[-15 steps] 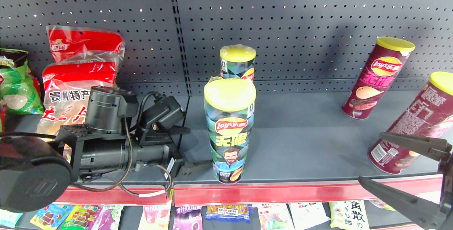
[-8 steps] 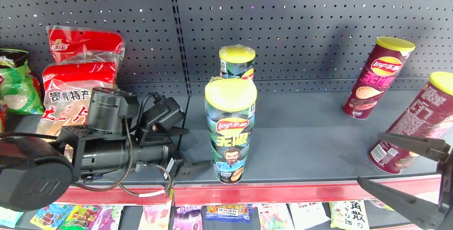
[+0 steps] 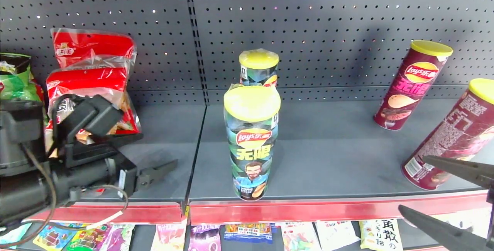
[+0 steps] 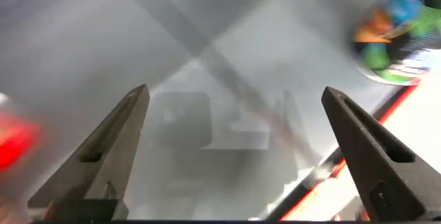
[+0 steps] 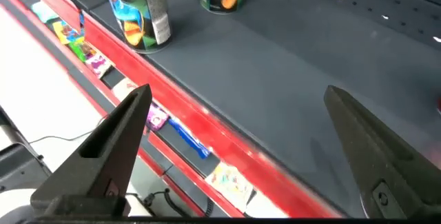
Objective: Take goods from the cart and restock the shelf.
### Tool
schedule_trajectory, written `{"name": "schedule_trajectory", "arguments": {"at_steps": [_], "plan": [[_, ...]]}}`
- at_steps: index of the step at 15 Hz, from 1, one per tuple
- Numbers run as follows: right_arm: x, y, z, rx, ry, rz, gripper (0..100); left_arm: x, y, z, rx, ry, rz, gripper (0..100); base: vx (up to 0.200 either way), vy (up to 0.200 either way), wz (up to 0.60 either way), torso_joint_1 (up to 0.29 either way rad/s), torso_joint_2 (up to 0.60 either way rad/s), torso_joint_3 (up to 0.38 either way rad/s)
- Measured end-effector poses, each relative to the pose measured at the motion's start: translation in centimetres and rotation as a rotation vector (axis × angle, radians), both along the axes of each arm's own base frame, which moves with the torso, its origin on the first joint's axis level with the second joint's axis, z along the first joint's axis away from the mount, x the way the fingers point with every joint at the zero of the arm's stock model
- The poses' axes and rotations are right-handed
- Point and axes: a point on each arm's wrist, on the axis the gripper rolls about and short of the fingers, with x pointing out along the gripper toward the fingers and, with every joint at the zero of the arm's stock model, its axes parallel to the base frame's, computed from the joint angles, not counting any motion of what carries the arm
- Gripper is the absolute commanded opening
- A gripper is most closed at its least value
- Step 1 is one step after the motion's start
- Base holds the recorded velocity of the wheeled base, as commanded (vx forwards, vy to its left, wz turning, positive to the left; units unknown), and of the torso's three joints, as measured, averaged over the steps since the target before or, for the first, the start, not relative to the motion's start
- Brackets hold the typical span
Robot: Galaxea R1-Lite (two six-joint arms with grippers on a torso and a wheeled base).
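The shelf (image 3: 328, 154) has wide bare floor between the green can (image 3: 251, 143) and the maroon cans (image 3: 411, 85). The left gripper (image 4: 234, 89), jaws apart and empty, has drawn back leftward from the green can, which stands upright just behind the red lip (image 3: 308, 210); I judge it placed. The right gripper (image 5: 238, 89) hangs spread and empty.

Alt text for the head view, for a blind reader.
A green chip can stands at the front of the shelf, a second can behind it. The open left gripper hovers to its left; two maroon cans stand to the right, one by the open right gripper.
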Motion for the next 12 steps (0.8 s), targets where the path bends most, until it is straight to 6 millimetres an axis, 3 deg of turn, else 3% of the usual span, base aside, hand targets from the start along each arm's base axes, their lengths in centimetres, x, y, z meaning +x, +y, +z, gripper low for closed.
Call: {"name": "schedule_trajectory", "arguments": {"at_steps": [5,9,12], "plan": [[-5.0,-4.0,-2.7,-0.022,-0.011,-0.354,100,-9.1,4.1,0.3,-0.068,-0.039,0.314,100,0.0,0.0,0.0,0.0,0.0,0.0],[-9.7,-5.9,-6.4,-0.041,0.063,-0.675,100,-16.9,6.9,-3.0,-0.093,0.029,0.517,100,0.0,0.0,0.0,0.0,0.0,0.0],[-11.5,-5.6,-8.6,-0.017,0.061,-0.843,100,-20.3,7.4,-6.6,-0.124,-0.036,0.58,100,0.0,0.0,0.0,0.0,0.0,0.0]]}}
